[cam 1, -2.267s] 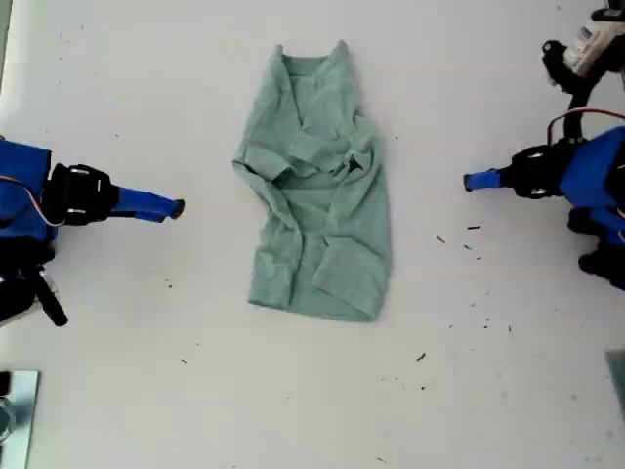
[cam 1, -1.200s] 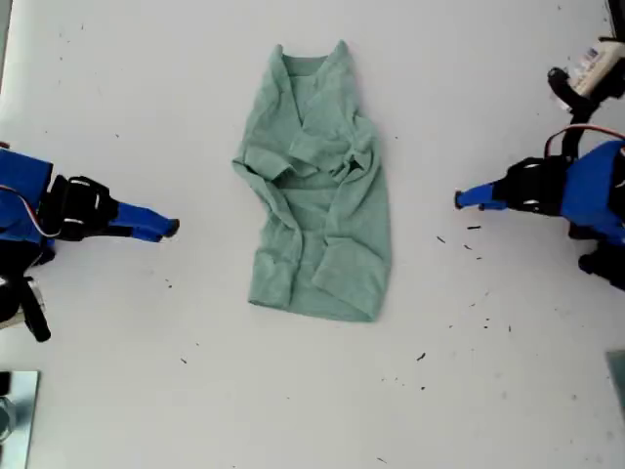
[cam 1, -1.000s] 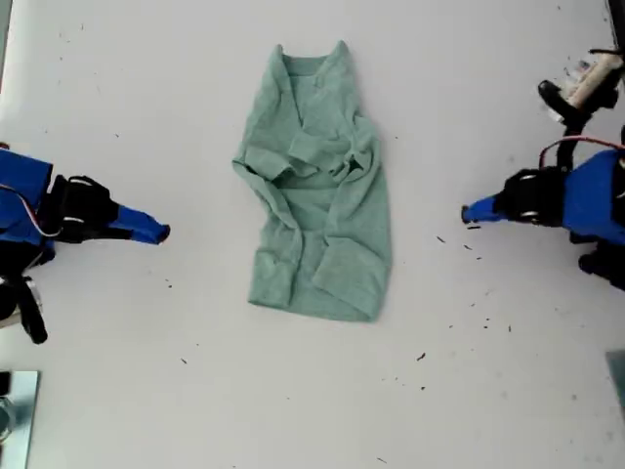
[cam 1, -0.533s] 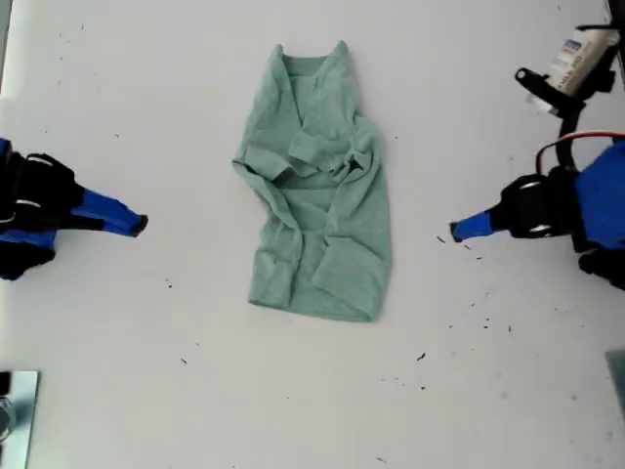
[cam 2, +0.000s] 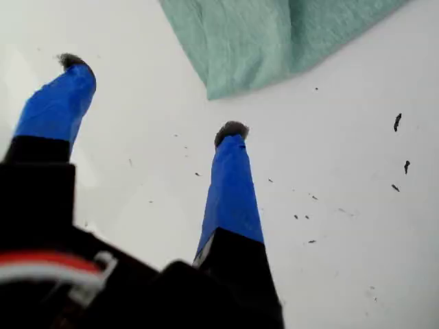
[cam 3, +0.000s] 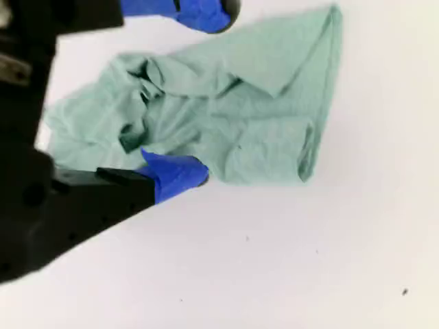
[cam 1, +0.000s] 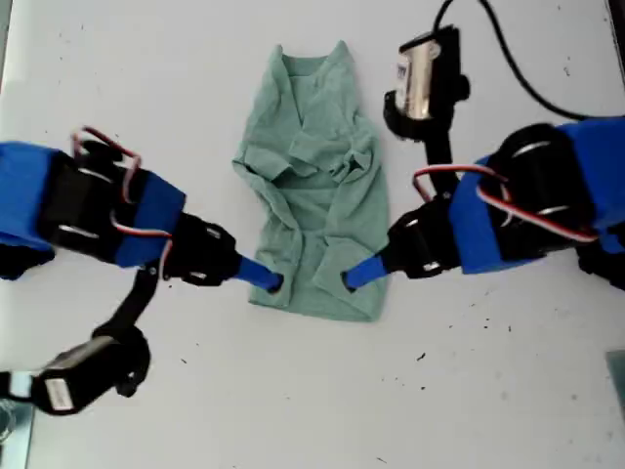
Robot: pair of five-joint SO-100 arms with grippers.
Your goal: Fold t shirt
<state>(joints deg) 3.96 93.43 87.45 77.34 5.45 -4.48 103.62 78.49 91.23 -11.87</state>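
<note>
The pale green t shirt (cam 1: 317, 186) lies wrinkled on the white table, neck opening toward the exterior view's top, sides folded inward. My first gripper (cam 1: 354, 276) reaches in from the exterior view's right and hangs over the shirt near its lower hem. In the first wrist view my first gripper (cam 2: 151, 96) is open and holds nothing, with a corner of the t shirt (cam 2: 233, 62) just beyond the fingertips. My second gripper (cam 1: 268, 281) comes from the exterior view's left to the hem's other corner. It is open (cam 3: 202, 92), its fingers spread over the t shirt (cam 3: 226, 116).
Small dark specks (cam 1: 421, 357) dot the white table (cam 1: 312, 410) toward the exterior view's lower right. Each arm carries a camera module, one (cam 1: 422, 73) beside the shirt's upper part, the other (cam 1: 88, 376) low on the exterior view's left. A metal object (cam 1: 12, 415) sits at the exterior view's lower left edge.
Both arms swung in from the table's sides to the shirt's lower hem, one at each corner. The shirt has not moved.
</note>
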